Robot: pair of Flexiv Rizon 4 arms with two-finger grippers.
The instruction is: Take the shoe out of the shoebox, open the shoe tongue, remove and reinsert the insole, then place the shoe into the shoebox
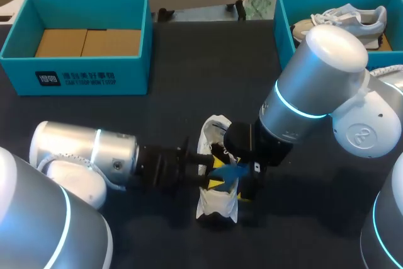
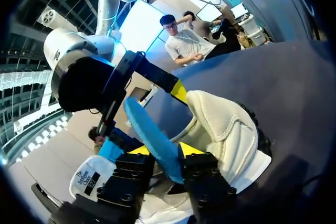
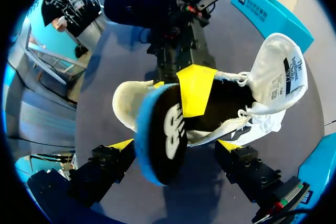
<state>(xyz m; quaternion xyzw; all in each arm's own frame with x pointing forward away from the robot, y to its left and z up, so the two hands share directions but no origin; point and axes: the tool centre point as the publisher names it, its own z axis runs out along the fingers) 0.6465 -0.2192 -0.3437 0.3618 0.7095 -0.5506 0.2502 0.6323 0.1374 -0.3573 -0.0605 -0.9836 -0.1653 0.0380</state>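
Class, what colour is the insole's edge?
Blue; the insole shows best in the left wrist view.

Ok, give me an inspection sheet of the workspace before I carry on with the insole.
surface: dark table, with the shoe lying near its middle.
job's things: white shoe out of the box, tongue pulled open; blue insole partly out of it; teal shoebox at far left holds only cardboard.
clutter: grey-white sneaker in the second teal shoebox at far right.
grippers: left gripper shut on the insole; right gripper open, fingers either side of the insole's free end.
cables: white ones looped along both arms near the wrists.
surroundings: nothing seen reaching over the table.
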